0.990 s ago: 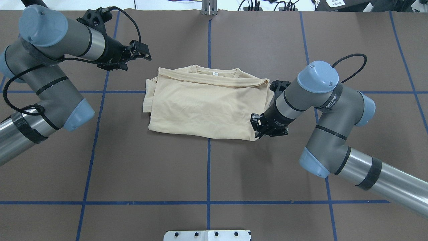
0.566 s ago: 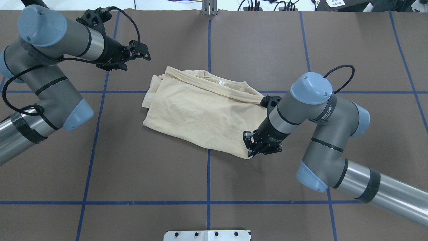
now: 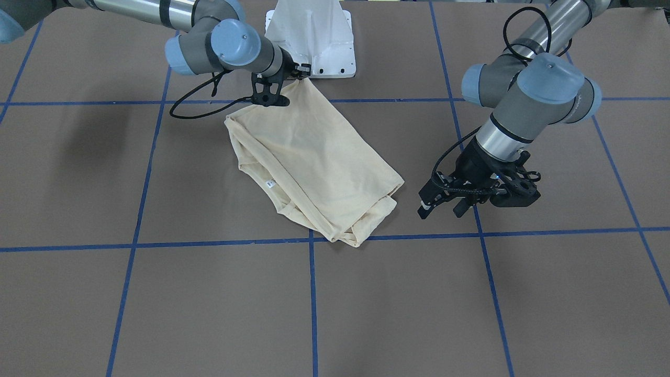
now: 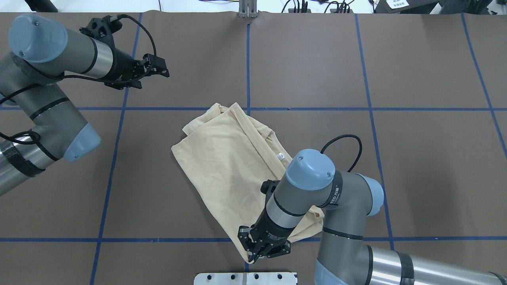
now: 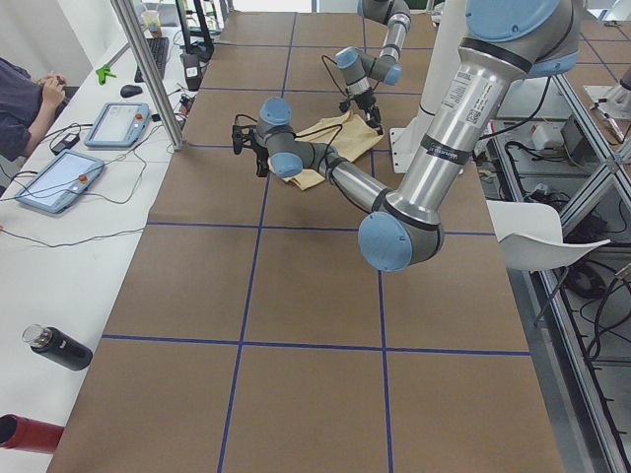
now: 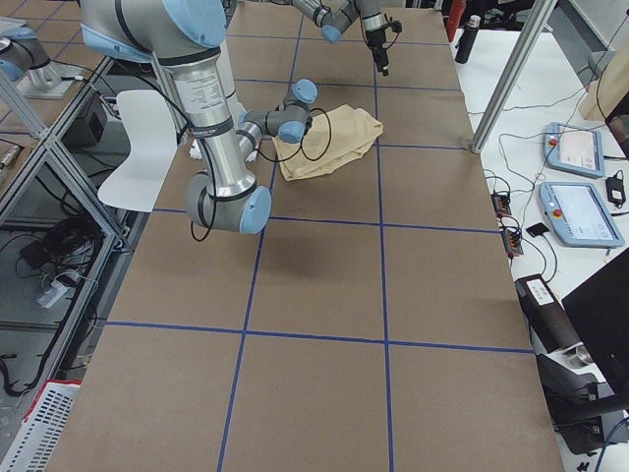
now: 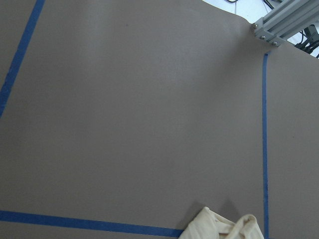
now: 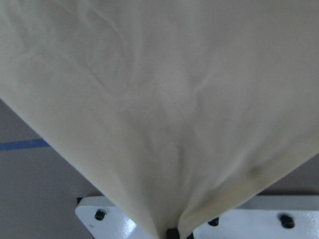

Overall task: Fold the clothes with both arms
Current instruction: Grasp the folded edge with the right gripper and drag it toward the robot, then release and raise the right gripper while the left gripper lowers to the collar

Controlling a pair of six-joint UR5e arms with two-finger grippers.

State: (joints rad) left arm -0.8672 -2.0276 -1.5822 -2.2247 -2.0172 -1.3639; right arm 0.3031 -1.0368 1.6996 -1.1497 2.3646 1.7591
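Pulled shirt [image 4: 222, 166] round and back toward base [image 4: 245, 278]; pinches its corner in right gripper [image 4: 255, 256], wrist angled down, rest fanning ahead of it. Holds left gripper [image 4: 163, 70] parted, well beyond shirt.

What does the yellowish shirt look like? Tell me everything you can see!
The T-shirt is pale cream-yellow, soft-looking cloth, lightly wrinkled. It is folded into a rough rectangle with a plain side up, so no print shows. Its collar and small white neck tag show along one long edge. It lies slantwise on the brown table. The right gripper pinches its corner nearest the robot's base, with the cloth fanning out from it. Nothing else touches it.
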